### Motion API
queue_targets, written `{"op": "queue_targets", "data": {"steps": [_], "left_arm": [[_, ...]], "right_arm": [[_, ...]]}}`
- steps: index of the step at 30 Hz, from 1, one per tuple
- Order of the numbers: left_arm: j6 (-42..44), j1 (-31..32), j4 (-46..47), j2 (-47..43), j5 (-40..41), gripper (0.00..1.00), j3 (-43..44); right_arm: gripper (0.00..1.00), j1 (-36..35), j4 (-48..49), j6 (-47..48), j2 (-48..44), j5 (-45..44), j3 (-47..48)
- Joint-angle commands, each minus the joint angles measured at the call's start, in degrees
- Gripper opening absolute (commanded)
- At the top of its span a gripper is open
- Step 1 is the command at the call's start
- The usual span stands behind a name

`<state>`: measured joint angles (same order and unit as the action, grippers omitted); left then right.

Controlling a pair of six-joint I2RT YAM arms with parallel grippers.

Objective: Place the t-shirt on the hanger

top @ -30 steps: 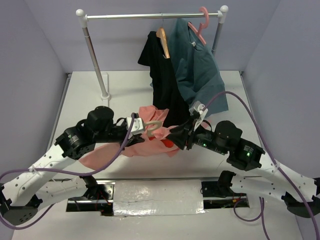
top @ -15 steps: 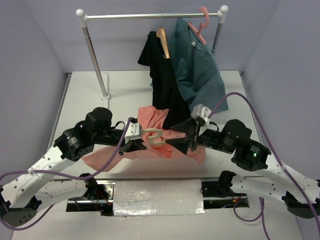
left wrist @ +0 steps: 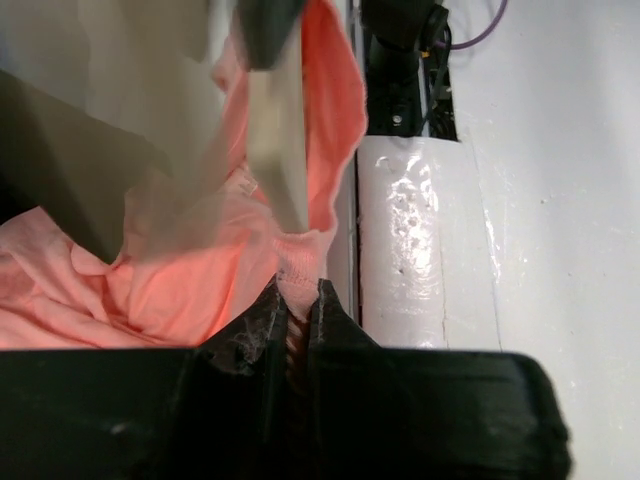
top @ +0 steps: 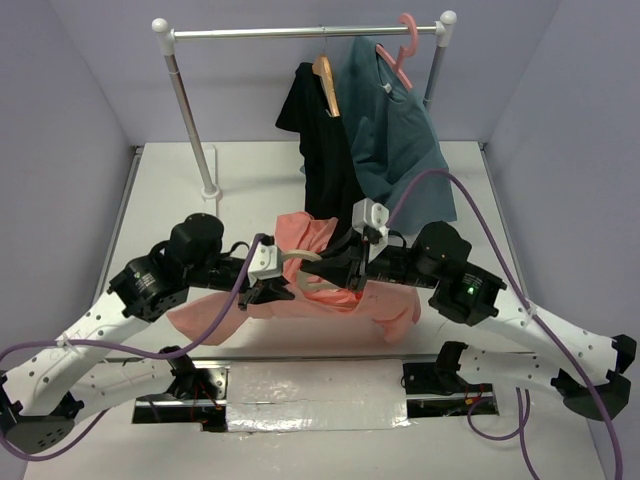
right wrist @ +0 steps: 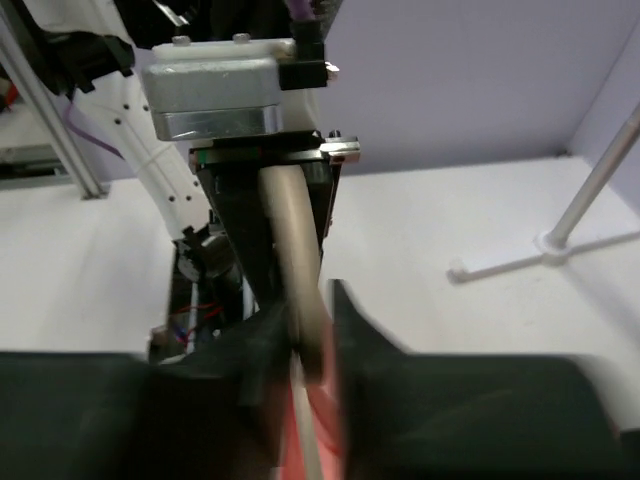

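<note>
The salmon t-shirt [top: 352,304] hangs bunched between the two arms above the table. My left gripper [top: 271,287] is shut on a fold of its ribbed collar [left wrist: 300,262], seen pinched between the black fingers [left wrist: 262,318]. The pale beige hanger [top: 303,259] lies across the shirt's neck, its hook curving toward the left gripper. In the left wrist view the hanger [left wrist: 276,150] runs up from the collar. My right gripper [top: 336,268] comes in from the right. In the blurred right wrist view its jaws [right wrist: 312,300] sit tight around the hanger [right wrist: 290,230], with shirt cloth below.
Behind stands a clothes rack [top: 300,32] holding a black shirt [top: 325,170] on a brown wooden hanger [top: 327,82] and a teal shirt [top: 400,150] on a pink hanger [top: 402,50]. The rack's left post foot [top: 210,190] stands on the table. A shiny strip [top: 315,395] lines the near edge.
The right gripper swung left and up, briefly let go, and closed on the hanger nearer the hook. The shirt's right side dropped lower. The left gripper stayed put.
</note>
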<state>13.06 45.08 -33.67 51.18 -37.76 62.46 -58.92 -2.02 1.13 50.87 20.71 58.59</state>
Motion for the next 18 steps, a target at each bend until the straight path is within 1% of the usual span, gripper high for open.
{"op": "queue_targets", "data": {"steps": [1, 2, 3, 5, 6, 7, 8, 9, 10, 12, 13, 15, 16, 18], "left_arm": [[-1.11, -0.34, 5.63, -0.55, -3.20, 0.00, 0.47], [-1.19, -0.52, 5.63, -0.55, -3.20, 0.00, 0.47], [-1.54, -0.61, 5.89, -0.55, -3.29, 0.00, 0.56], [-2.50, -0.96, 6.33, -0.73, -3.20, 0.00, 0.65], [-2.95, -0.96, 6.77, -0.90, -1.81, 0.00, 0.56], [-3.74, -1.05, 7.12, -1.77, 0.21, 0.02, 0.47], [-4.00, -1.05, 7.13, -1.78, 0.23, 0.06, 0.39], [-4.18, -1.05, 6.61, -2.57, 2.66, 0.12, 0.47], [-4.18, -1.05, 6.34, -3.10, 3.91, 0.23, 0.56], [-4.53, -1.05, 5.90, -5.11, 6.72, 0.31, 0.47], [-5.06, -1.05, 5.98, -5.91, 10.65, 0.37, 0.30], [-6.46, -1.13, 6.25, -8.10, 14.71, 0.40, 0.04], [-6.90, -1.13, 6.68, -8.63, 18.91, 0.44, -0.05], [-8.22, -1.13, 6.43, -9.51, 22.71, 0.46, -0.14]], "right_arm": [[0.11, -0.32, 8.43, -2.52, 1.85, 1.35, 1.35], [0.02, -0.32, 10.18, -3.66, 2.12, 1.35, 1.53], [0.00, -0.15, 11.15, -4.37, 2.39, 1.44, 1.44], [0.00, -0.41, 12.91, -5.95, 2.74, 2.40, 0.66], [0.00, -0.41, 13.70, -6.31, 2.48, 1.88, -0.05], [0.00, -0.41, 15.36, -6.40, 1.61, -0.21, -2.31], [0.00, -0.32, 15.38, -6.40, 0.99, -0.23, -3.03], [0.00, -0.41, 15.03, -5.79, 0.46, -3.54, -3.65], [0.00, -0.32, 14.42, -5.44, -0.68, -5.57, -4.09], [0.00, -0.41, 11.70, -4.38, -1.91, -9.00, -3.92], [0.00, -0.41, 10.73, -4.20, -3.40, -11.89, -3.48], [0.00, -0.15, 8.18, -3.42, -5.77, -14.19, -3.13], [0.00, -0.23, 7.30, -3.24, -6.39, -14.55, -2.35], [0.00, -0.15, 4.93, -2.71, -7.54, -14.73, -1.46]]}}
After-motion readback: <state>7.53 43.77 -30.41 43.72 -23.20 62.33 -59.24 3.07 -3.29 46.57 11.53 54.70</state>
